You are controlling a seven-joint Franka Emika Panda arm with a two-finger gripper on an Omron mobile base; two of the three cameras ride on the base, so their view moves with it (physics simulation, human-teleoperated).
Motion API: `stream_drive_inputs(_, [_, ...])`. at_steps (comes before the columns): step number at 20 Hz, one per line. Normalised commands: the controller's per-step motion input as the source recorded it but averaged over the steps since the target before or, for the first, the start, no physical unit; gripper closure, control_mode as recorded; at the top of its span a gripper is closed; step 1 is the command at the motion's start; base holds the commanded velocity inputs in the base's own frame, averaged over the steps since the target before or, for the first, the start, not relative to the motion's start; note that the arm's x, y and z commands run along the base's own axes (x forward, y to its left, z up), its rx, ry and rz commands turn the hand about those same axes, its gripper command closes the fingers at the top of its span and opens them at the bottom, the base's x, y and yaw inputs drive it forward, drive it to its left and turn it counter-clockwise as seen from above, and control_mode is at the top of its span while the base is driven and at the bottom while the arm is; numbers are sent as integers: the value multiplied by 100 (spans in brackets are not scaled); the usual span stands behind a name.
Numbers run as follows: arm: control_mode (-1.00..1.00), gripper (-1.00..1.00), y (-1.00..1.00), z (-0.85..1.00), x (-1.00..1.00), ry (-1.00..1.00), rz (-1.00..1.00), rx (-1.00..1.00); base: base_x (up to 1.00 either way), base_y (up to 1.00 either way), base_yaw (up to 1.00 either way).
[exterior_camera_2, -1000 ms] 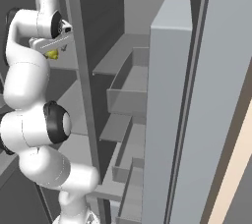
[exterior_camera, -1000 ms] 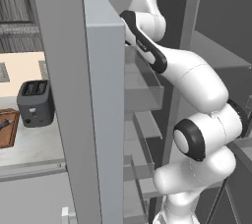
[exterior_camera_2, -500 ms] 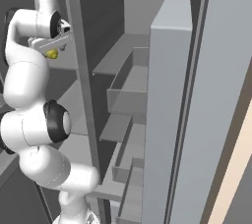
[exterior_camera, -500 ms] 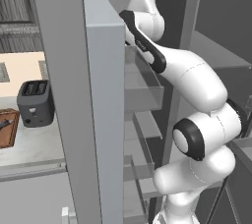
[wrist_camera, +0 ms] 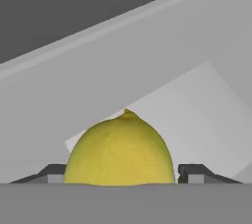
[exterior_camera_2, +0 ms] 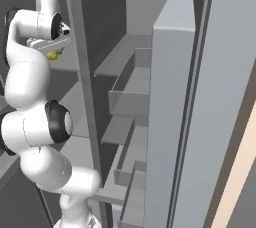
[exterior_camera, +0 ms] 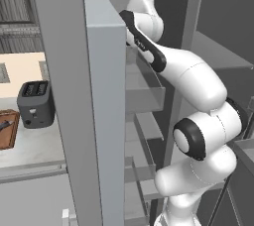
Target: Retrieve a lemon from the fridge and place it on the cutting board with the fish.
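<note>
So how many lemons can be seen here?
1. The lemon sits between the claw fingertips on a grey fridge shelf; the right base view shows it as a yellow spot beside the hand. More could be hidden behind the fridge doors and bins.

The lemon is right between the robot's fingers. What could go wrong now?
The lemon is round and smooth, and the gripper has a finger on each side, not clearly squeezing it yet. It might pop out and roll along the fridge shelf. Pulling back, the arm could also bump the open fridge door beside it.
</note>
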Motion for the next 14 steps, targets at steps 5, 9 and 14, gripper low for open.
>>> stream_drive_inputs(5, [-100,100,3,-13,0,0,2,3,0,0,0])
stream_drive_inputs(9, [-100,100,0,0,0,0,1,0,0,0,0])
stream_drive_inputs(14, [-100,100,-4,0,-11,-2,0,0,0,0,0])
